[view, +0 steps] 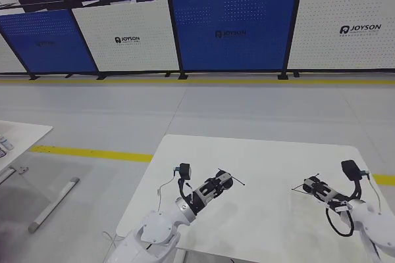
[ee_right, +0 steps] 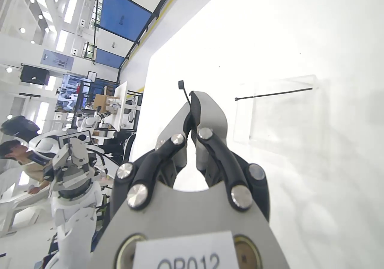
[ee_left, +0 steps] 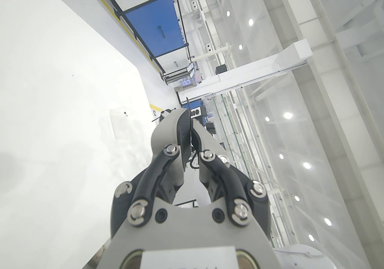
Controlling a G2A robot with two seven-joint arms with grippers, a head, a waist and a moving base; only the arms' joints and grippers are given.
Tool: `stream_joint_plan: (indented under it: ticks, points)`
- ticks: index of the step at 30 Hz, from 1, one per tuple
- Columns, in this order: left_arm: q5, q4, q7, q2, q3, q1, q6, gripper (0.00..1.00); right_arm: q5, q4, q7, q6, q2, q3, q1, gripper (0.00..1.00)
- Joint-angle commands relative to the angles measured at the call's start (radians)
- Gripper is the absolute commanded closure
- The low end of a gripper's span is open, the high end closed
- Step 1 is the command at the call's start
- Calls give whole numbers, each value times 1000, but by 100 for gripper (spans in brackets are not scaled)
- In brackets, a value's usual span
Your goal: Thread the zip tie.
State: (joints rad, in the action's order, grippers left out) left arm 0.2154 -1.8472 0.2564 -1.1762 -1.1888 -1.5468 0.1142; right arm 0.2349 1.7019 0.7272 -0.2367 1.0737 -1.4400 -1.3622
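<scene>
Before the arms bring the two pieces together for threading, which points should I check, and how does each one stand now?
1. Right gripper shut on the zip tie, head sticking out: ok.
2. Left gripper shut on a thin black strip: ok.
3. Grippers close together: not ok, they are well apart above the table.
4. Strip tip lined up with the head: not ok.
5. Head's slot facing the strip: cannot tell.

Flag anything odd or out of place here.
Nothing stands out. The left gripper grips the left tie, the right gripper the right tie; a spare tie lies straight on a clear block.
</scene>
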Motion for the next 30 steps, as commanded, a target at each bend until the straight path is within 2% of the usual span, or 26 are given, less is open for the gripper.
stream_joint_plan:
  ticks: [1, 3, 9, 12, 16, 18, 27, 30]
  points:
    - [0, 0, 0, 0, 0, 0, 0, 100, 0, 0, 0, 0, 0, 0, 0, 100]
    - [-10, -2, -5, -1, 4, 3, -2, 100, 0, 0, 0, 0, 0, 0, 0, 100]
    - [-90, -20, -27, -6, 62, 15, -14, 100, 0, 0, 0, 0, 0, 0, 0, 100]
    - [-142, 2, -46, -12, 109, 25, -17, 100, 0, 0, 0, 0, 0, 0, 0, 100]
    - [-203, 44, -94, -20, 160, 38, -2, 100, 0, 0, 0, 0, 0, 0, 0, 100]
    - [-239, 58, -146, -23, 167, 43, 8, 100, 0, 0, 0, 0, 0, 0, 0, 100]
    - [-240, 62, -150, -24, 168, 45, 4, 100, 0, 0, 0, 0, 0, 0, 0, 100]
    - [-307, 76, -200, -27, 177, 56, -8, 100, 0, 0, 0, 0, 0, 0, 0, 100]
